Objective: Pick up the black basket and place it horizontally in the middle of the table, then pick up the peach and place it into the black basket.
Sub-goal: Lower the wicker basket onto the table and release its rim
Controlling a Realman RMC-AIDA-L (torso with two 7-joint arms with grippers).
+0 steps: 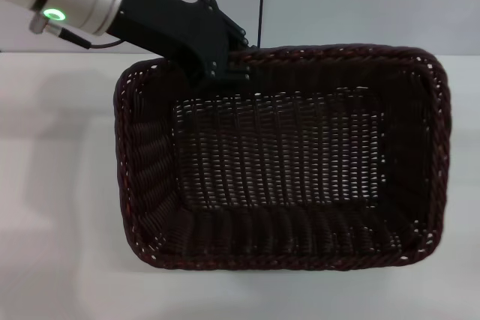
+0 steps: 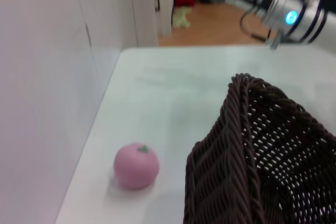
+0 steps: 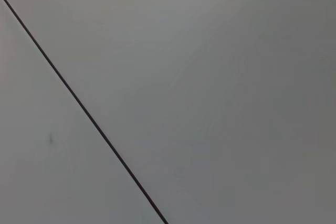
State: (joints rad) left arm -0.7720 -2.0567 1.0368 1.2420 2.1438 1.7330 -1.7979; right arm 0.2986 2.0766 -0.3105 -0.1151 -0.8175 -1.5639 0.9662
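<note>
1. The black basket (image 1: 281, 159) is seen from above in the head view, its long side running left to right, its opening facing up and its interior bare; it fills most of the table (image 1: 52, 185).
2. The left gripper (image 1: 225, 61) is set at the basket's far rim, near the far-left corner, with its dark body reaching in from the upper left. The rim appears to be pinched there, though the fingertips are hidden by the gripper body.
3. In the left wrist view, the peach (image 2: 136, 165) is shown resting on the table, just beside a corner of the basket (image 2: 252, 166) and apart from it, close to the table edge beside a white wall (image 2: 42, 103).
4. The right arm is shown at the top right of the left wrist view; only a plain grey surface crossed by a dark line is shown by the right wrist view.
</note>
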